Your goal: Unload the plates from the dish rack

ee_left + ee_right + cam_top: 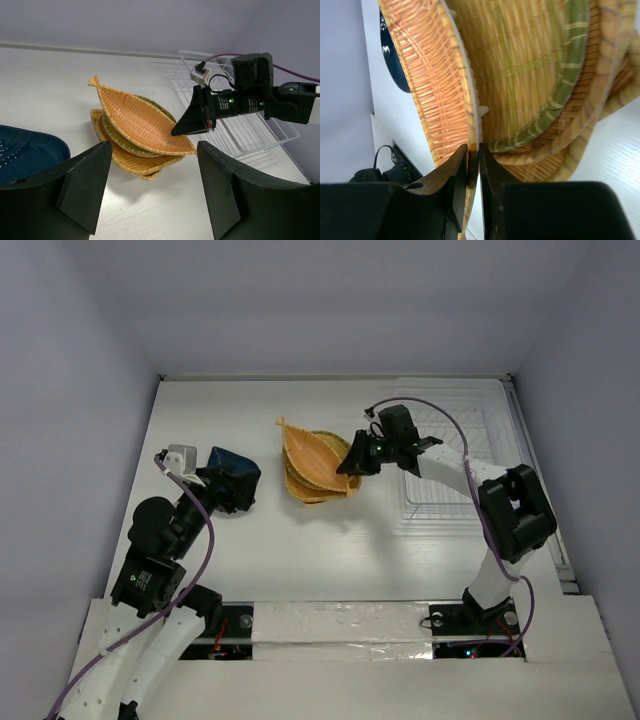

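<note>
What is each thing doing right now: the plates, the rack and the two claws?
top woven plate: tilted, rim pinched by the right gripper.
woven plate stack: lying on the table, outside the rack.
dark blue plate: outside the rack, beside the left gripper, not gripped.
dish rack: no plates visible in it.
left gripper: open, empty.
right gripper: shut on the top woven plate.

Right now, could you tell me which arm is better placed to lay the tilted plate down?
Right arm: its jaws pinch the tilted plate above the stack; the left arm's jaws stand open.
</note>
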You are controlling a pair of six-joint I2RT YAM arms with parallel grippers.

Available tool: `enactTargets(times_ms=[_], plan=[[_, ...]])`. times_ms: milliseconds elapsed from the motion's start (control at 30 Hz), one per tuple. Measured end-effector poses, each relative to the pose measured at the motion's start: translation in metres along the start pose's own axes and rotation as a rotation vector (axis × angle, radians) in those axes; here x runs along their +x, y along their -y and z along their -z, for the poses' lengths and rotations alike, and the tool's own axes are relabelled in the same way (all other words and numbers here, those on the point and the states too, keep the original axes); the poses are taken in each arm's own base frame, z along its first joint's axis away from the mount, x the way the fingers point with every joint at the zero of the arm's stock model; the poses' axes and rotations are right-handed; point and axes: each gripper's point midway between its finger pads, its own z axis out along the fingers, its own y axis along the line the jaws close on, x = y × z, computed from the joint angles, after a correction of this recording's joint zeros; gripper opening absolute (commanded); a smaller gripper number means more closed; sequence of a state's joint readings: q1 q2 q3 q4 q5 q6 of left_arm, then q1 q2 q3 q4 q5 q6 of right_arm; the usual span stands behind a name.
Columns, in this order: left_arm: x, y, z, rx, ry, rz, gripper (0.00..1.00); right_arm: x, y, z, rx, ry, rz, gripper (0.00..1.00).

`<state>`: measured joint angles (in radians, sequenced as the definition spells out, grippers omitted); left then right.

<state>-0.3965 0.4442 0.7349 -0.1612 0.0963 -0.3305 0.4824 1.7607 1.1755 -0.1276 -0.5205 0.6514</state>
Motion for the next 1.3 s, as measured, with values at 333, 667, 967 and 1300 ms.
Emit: enactTargets(times_ms=[333,667,967,1300], plan=[[0.001,0.001,0.0,0.008,-0.004,0.0,0.67,-0.009,0.012,0.001,0.02,0.014,-0.015,0.46],[0.001,0.001,0.0,0.004,-0.003,0.0,0.69,-0.024,0.0,0.024,0.05,0.095,0.049,1.0],[-0.001,-0.003,0.0,-0.008,0.002,0.0,0.76,-0.064,-0.062,0.139,0.046,0.492,0.2,0.72],[-0.014,0.002,0.006,-0.001,0.045,0.02,0.89,-0.014,-0.153,0.421,-0.221,1.339,0.385,0.26]])
